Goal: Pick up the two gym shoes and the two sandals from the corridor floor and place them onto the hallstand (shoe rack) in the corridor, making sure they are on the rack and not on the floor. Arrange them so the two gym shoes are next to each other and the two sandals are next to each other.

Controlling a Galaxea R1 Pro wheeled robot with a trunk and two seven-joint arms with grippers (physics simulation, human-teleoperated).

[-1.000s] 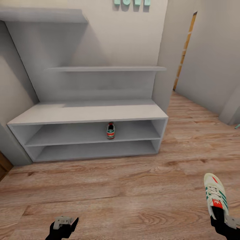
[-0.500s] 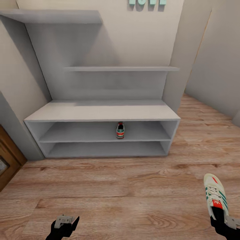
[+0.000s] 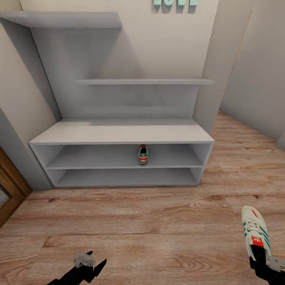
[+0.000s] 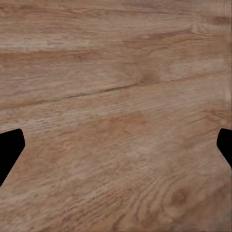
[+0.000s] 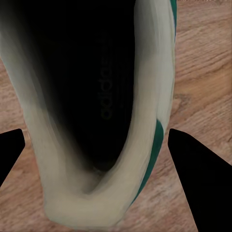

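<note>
One cream gym shoe (image 3: 142,154) with a red heel stands on the upper of the two low shelves of the pale grey hallstand (image 3: 118,132), heel toward me. A second gym shoe (image 3: 254,230) hangs toe-forward above the corridor floor (image 3: 138,221) at the lower right, with my right gripper (image 3: 262,256) shut on its heel. In the right wrist view the fingers (image 5: 198,179) flank that shoe's dark opening (image 5: 96,96). My left gripper (image 3: 94,262) is open and empty low at the left, over bare planks (image 4: 116,96). The two sandals are out of view.
A brown wooden door (image 3: 8,190) stands left of the hallstand. Stepped shelves (image 3: 142,81) rise above the bench top, under teal wall letters (image 3: 174,2). The corridor runs on past the hallstand's right side (image 3: 245,138).
The camera swung left, so the hallstand slid right in the picture and then held still. My left gripper has shifted right and tilted. The right gripper and its shoe kept their place.
</note>
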